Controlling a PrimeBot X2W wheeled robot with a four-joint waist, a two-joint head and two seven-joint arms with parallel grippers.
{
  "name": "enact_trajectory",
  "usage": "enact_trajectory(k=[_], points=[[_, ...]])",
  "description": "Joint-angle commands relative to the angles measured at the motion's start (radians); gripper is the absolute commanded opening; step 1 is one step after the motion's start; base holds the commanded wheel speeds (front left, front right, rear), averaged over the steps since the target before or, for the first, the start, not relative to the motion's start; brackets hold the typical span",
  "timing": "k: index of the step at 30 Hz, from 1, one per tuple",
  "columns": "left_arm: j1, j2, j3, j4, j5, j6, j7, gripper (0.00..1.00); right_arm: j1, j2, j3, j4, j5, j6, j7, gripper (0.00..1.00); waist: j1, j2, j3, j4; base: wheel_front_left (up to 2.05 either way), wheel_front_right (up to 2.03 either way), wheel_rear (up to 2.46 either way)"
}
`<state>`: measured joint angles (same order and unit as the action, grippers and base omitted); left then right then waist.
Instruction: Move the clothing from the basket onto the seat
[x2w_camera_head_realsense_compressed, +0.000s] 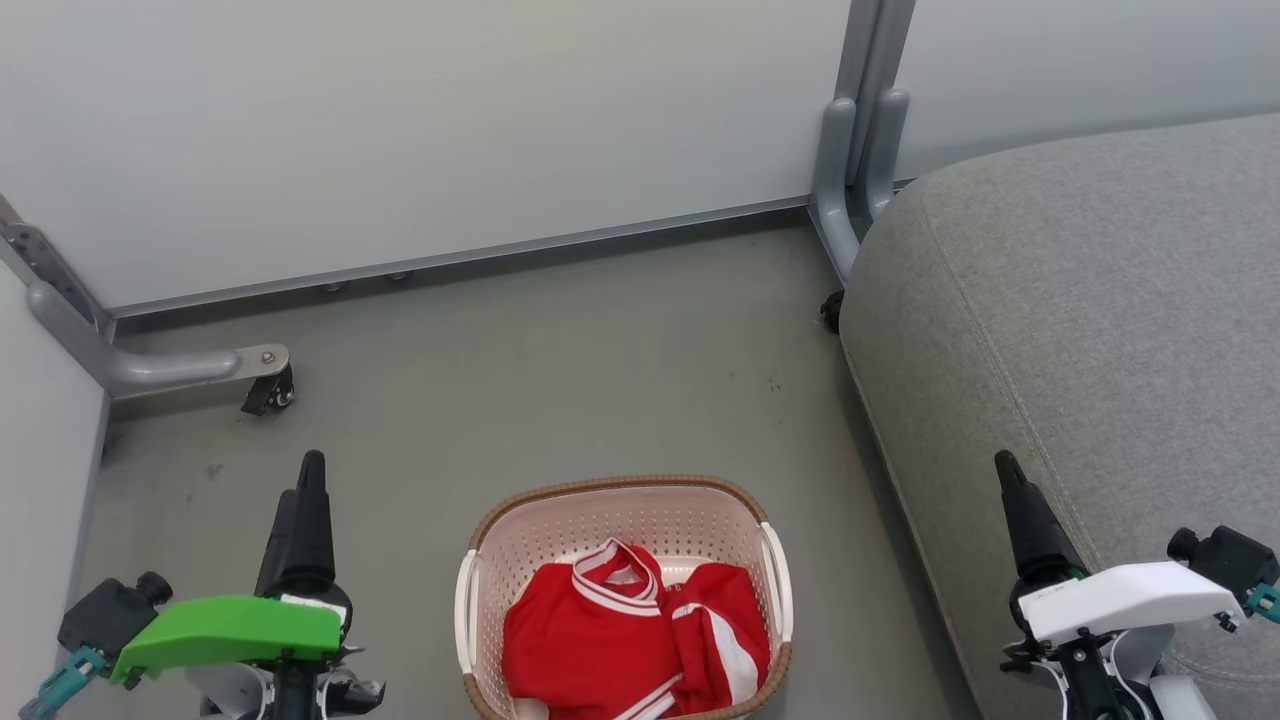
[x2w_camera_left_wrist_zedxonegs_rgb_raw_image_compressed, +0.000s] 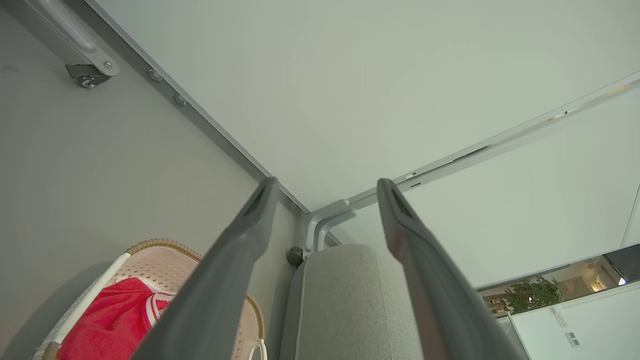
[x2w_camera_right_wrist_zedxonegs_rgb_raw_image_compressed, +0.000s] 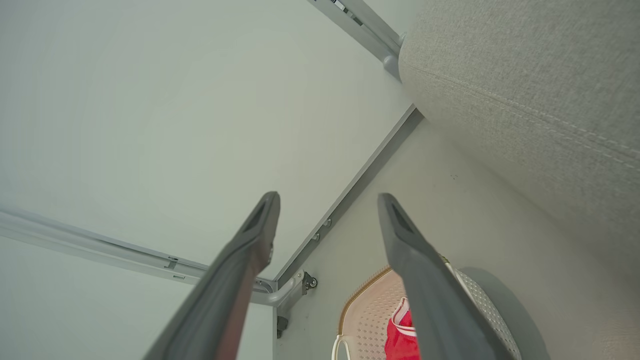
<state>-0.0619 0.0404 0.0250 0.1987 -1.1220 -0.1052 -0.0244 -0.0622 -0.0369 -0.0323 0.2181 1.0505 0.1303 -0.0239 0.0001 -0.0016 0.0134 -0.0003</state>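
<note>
Both hands stand level with the far half of the basket (x2w_camera_head_realsense_compressed: 620, 484), one on each side and apart from it: the left hand (x2w_camera_head_realsense_compressed: 303, 488) to the basket's left above the floor (x2w_camera_head_realsense_compressed: 560, 360), the right hand (x2w_camera_head_realsense_compressed: 1008, 478) to its right, over the edge of the seat (x2w_camera_head_realsense_compressed: 1080, 320). Each hand is released, jaws spread wide with nothing between them, as both wrist views confirm, and each points away from the robot, roughly parallel to the basket's side walls. The clothing (x2w_camera_head_realsense_compressed: 620, 650) lies inside the basket, heaped in its near and middle part, leaving the far perforated wall bare. The relation governing the coming move: the clothing lies to the right of the left hand and to the left of the right hand, and by judgement lower than both, so either hand must swing sideways over the rim and tip downward. The left hand appears slightly nearer the basket; the right hand stands on the seat side. The collared garment (x2w_camera_head_realsense_compressed: 575, 640) occupies the basket's left part, collar pointing toward the far wall; the second garment (x2w_camera_head_realsense_compressed: 720, 620) is bunched on the right. The heap's long axis appears to run across the basket, side to side, but its near end is cut off in the head view. The seat rises just right of the basket and extends far beyond it; grey wall panels (x2w_camera_head_realsense_compressed: 400, 130) stand well behind the basket
</note>
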Motion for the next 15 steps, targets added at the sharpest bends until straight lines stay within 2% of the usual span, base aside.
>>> enact_trajectory(k=[1, 15], points=[[-0.008, 0.007, -0.010, -0.022, 0.054, 0.003, -0.011, 1.00, -0.006, -0.008, 0.008, -0.024, -0.048, 0.000, -0.011, 1.00, 0.0000, 0.0004, 0.000, 0.000, 0.00, 0.00, 0.00], [0.001, 0.008, -0.073, -0.058, 0.319, 0.035, -0.060, 1.00, 0.003, -0.014, 0.080, -0.054, -0.326, 0.000, -0.060, 1.00, 0.0000, 0.0005, -0.001, 0.001, 0.00, 0.00, 0.00]])
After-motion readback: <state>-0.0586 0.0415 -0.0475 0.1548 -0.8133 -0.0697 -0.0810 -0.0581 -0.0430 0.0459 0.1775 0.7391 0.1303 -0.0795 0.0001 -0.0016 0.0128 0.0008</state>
